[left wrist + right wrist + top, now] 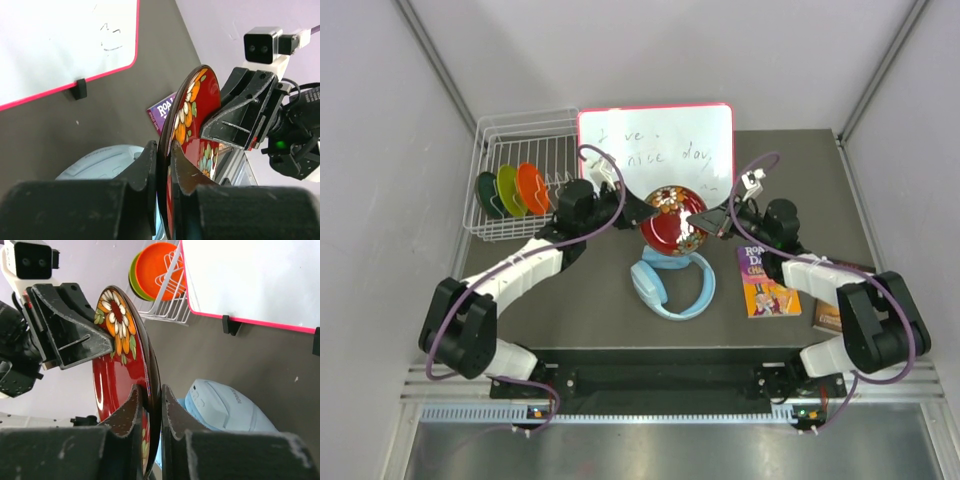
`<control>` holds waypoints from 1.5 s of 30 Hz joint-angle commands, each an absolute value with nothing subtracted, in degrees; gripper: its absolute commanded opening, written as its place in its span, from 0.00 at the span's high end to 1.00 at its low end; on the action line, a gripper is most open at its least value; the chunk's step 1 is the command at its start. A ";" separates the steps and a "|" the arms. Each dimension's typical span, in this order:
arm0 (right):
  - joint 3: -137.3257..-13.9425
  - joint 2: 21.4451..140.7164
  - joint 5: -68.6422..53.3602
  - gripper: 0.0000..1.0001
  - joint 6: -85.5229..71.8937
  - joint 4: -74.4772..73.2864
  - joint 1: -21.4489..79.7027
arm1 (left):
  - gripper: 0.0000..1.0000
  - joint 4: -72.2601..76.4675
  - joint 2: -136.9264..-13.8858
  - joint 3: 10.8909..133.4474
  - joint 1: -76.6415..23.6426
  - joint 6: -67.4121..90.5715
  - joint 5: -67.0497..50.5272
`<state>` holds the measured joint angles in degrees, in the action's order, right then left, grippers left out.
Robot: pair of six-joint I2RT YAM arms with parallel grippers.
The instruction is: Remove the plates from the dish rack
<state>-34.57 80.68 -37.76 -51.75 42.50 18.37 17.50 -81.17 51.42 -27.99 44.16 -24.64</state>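
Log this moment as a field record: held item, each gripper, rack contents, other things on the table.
held item: red floral plate, roughly flat, between the two arms
left gripper: shut on the plate's rim
right gripper: shut on the opposite rim
dish rack: far left corner; holds dark green plate, yellow-green plate and orange plate, all upright
near the held plate: light blue headphones on the table
other: whiteboard behind; book to the right
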 commanded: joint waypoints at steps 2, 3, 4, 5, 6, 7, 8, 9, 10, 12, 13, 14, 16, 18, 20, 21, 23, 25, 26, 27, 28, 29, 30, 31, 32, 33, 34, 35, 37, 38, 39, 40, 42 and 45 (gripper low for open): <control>-32.61 78.93 -39.38 1.00 -52.12 49.94 18.90 | 0.70 25.40 -83.32 53.35 -29.80 44.30 -27.33; -32.52 76.92 -38.16 1.00 -51.51 48.18 18.37 | 0.56 25.14 -83.41 53.35 -29.79 43.77 -27.25; -32.61 75.60 -37.36 1.00 -50.72 45.99 16.98 | 0.47 24.70 -83.41 53.44 -29.79 43.07 -26.99; -33.22 73.93 -36.40 1.00 -49.49 42.66 16.09 | 0.41 22.70 -83.23 53.61 -29.79 41.07 -25.59; -33.66 70.17 -33.95 1.00 -46.61 35.75 15.04 | 0.31 21.37 -82.97 53.70 -29.79 39.83 -24.62; -34.18 68.31 -32.62 1.00 -45.02 31.68 12.94 | 0.30 19.79 -82.62 53.88 -29.71 38.51 -22.87; -35.67 66.38 -31.56 1.00 -43.52 28.25 11.53 | 0.28 16.47 -81.57 54.05 -29.71 35.62 -20.94; -36.29 62.96 -30.60 1.00 -41.50 22.56 10.03 | 0.25 15.04 -80.87 54.14 -29.62 33.94 -16.92; -36.82 61.36 -30.59 1.00 -40.88 20.59 6.28 | 0.24 13.64 -80.08 54.14 -29.62 32.45 -14.61; -38.75 57.42 -29.80 1.00 -38.77 15.93 1.87 | 0.22 9.60 -77.79 54.14 -29.71 27.70 -8.31; -39.63 56.44 -29.10 1.00 -37.80 10.95 -3.11 | 0.20 8.01 -77.00 54.40 -29.62 26.21 -6.17; -41.64 55.73 -28.48 1.00 -36.66 8.03 -5.25 | 0.19 6.87 -75.60 54.67 -29.62 23.67 -3.63; -43.41 55.81 -26.98 1.00 -34.11 2.49 -11.56 | 0.16 3.61 -74.27 55.02 -29.27 21.37 3.46; -45.08 57.99 -26.55 1.00 -32.87 0.80 -15.54 | 0.12 2.38 -72.34 54.85 -28.57 19.52 7.19; -45.44 60.02 -25.58 1.00 -32.96 0.70 -20.29 | 0.10 2.11 -70.67 54.23 -26.99 18.46 9.49; -45.61 62.99 -25.66 1.00 -33.05 0.88 -21.61 | 0.10 2.02 -70.40 54.14 -26.37 18.20 9.93; -46.49 66.86 -26.27 1.00 -33.48 2.88 -24.43 | 0.10 1.32 -69.87 54.23 -24.18 17.75 10.98; -47.63 73.10 -26.98 1.00 -33.49 4.47 -25.31 | 0.10 0.88 -70.22 54.58 -20.24 19.15 10.29; -49.20 75.13 -26.90 1.00 -32.79 5.27 -25.31 | 0.10 1.40 -70.31 54.14 -19.00 19.77 8.72; -50.00 78.80 -26.72 1.00 -32.78 6.14 -25.31 | 0.10 2.10 -70.49 53.71 -17.94 20.38 8.18; -50.71 80.66 -27.15 1.00 -32.87 6.85 -25.40 | 0.10 2.63 -70.92 53.44 -16.19 21.09 7.48; -52.63 82.51 -27.25 1.00 -32.44 6.86 -25.40 | 0.10 3.51 -71.36 53.00 -15.65 21.09 7.47; -53.34 85.84 -27.42 1.00 -32.43 8.07 -25.49 | 0.10 3.78 -71.63 52.91 -15.12 21.09 7.56; -53.96 87.52 -27.60 1.00 -32.43 8.43 -25.40 | 0.10 3.69 -72.41 52.91 -14.07 20.92 7.65; -55.36 89.11 -27.86 1.00 -32.26 8.79 -25.40 | 0.10 3.95 -72.68 52.82 -13.63 21.00 7.73; -55.98 91.99 -28.38 1.00 -32.43 9.57 -25.49 | 0.10 4.30 -73.12 52.65 -13.10 21.01 7.30; -57.12 93.24 -28.39 1.00 -32.43 9.67 -25.49 | 0.10 4.57 -73.65 52.39 -12.14 21.09 7.03; -57.39 94.38 -28.56 1.00 -32.43 10.36 -25.40 | 0.10 4.92 -73.91 52.21 -11.78 21.01 6.86; -58.09 97.29 -29.00 1.00 -32.78 12.12 -25.40 | 0.10 5.62 -74.79 51.86 -10.64 20.92 6.59; -58.44 99.21 -29.44 1.00 -32.96 12.56 -25.40 | 0.10 5.80 -75.14 51.86 -10.37 21.00 6.50; -58.88 100.27 -30.05 1.00 -32.96 12.48 -25.40 | 0.10 6.58 -75.41 51.77 -9.85 21.09 5.63; -59.58 101.15 -30.41 1.00 -33.05 12.31 -25.31 | 0.10 6.94 -76.11 51.77 -9.23 21.01 5.28; -59.85 103.18 -30.76 1.00 -32.61 12.57 -25.14 | 0.10 7.47 -76.72 51.77 -8.79 21.01 5.36; -60.03 105.11 -30.85 0.98 -32.69 12.04 -24.96 | 0.10 8.61 -78.57 52.29 -7.74 20.92 4.66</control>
